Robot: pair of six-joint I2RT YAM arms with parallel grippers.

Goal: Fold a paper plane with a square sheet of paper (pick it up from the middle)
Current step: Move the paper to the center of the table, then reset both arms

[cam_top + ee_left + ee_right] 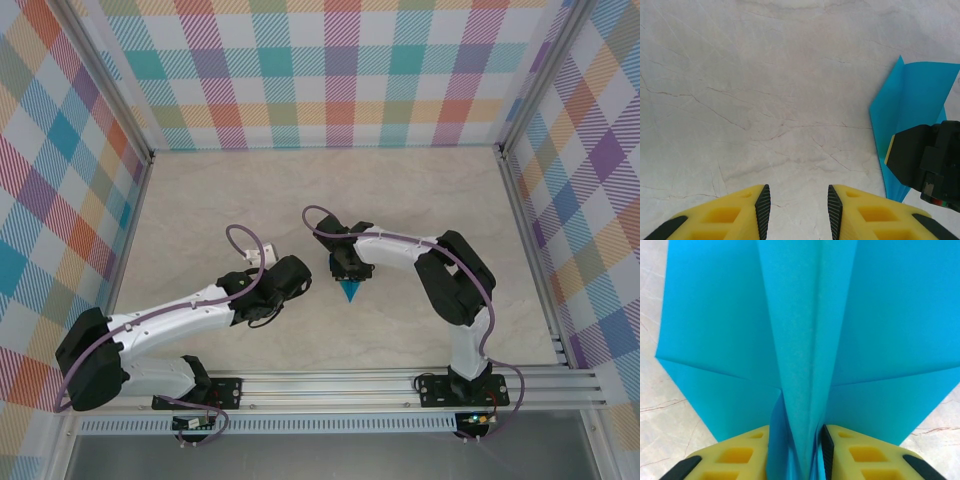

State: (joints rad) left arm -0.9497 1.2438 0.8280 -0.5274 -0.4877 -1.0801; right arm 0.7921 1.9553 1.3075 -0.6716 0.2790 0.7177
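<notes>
The square sheet of paper is folded into a teal-blue paper plane (351, 291) with a centre ridge and two spread wings, lying on the table near the middle. In the right wrist view the paper plane (810, 330) runs away from me, and my right gripper (797, 450) is opening around its raised centre fold. My right gripper (349, 270) sits over the plane's far end. My left gripper (799, 207) is open over bare table, nothing between its fingers. From there the paper plane (912, 100) lies to the right, partly covered by the right gripper's black body (925, 162). My left gripper (298, 275) hovers left of the plane.
The beige marble-patterned tabletop (420, 190) is walled by checked panels (330, 70) at the back and both sides. An aluminium rail (400, 385) holding both arm bases runs along the near edge. Purple cables (245, 240) loop above both arms.
</notes>
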